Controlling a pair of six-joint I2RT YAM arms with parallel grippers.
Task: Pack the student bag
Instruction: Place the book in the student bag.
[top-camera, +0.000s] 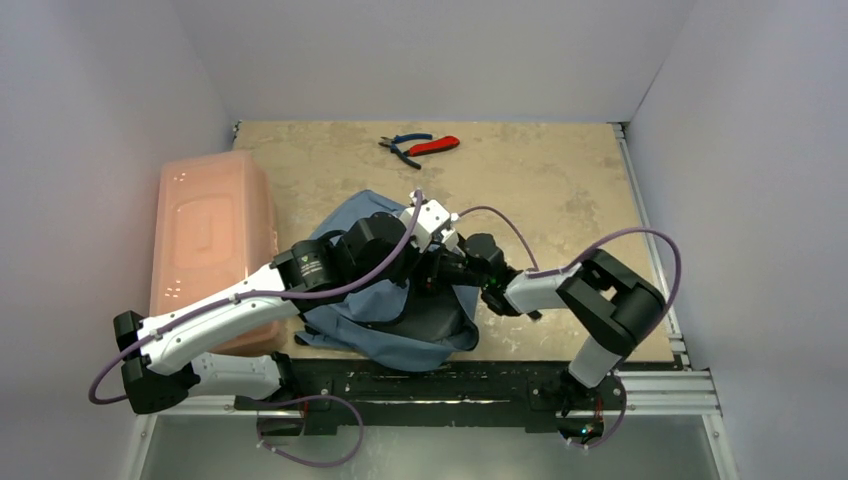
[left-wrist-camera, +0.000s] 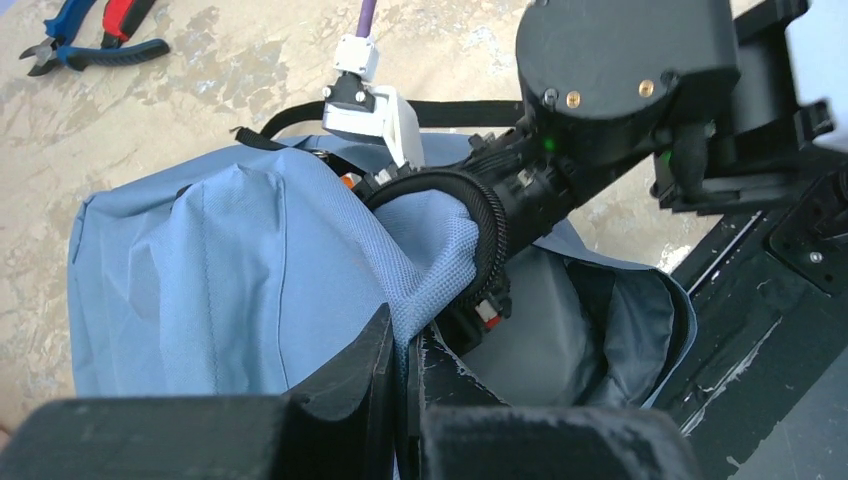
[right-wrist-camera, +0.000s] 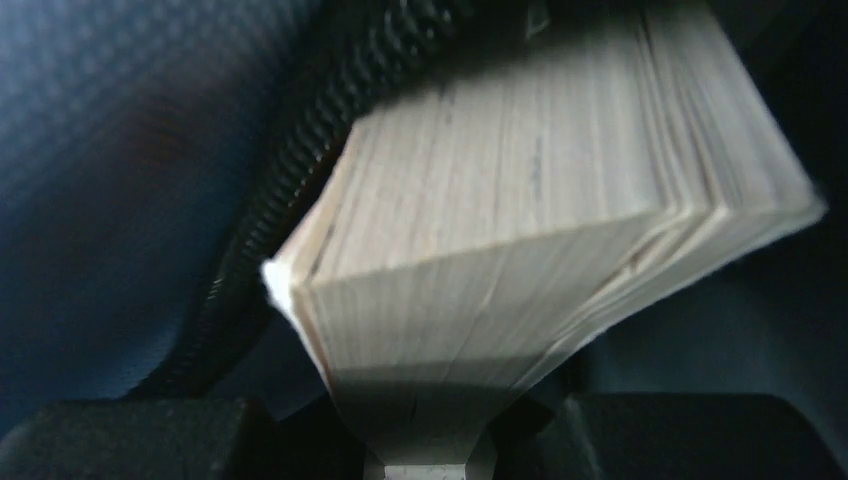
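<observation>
Pushing the book (right-wrist-camera: 520, 230), clamped in the right pincer (right-wrist-camera: 425, 440), into the bag (left-wrist-camera: 200, 280) around it, pinching the bag's rim in the closed left pincer (left-wrist-camera: 405, 345); next probably needing deeper reach before release.

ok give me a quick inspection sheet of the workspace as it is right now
surface: mottled beige table
job's things: grey-blue student bag slumped mid-table, mouth open; thick book at its zip mouth
clutter: translucent pink box at the left edge; pliers at the far edge
grippers: left fingers pinched shut on the bag's opening fabric; right fingers clamp the book, reaching into the bag
cables: purple cables run along both arms
surroundings: plain white walls on three sides
</observation>
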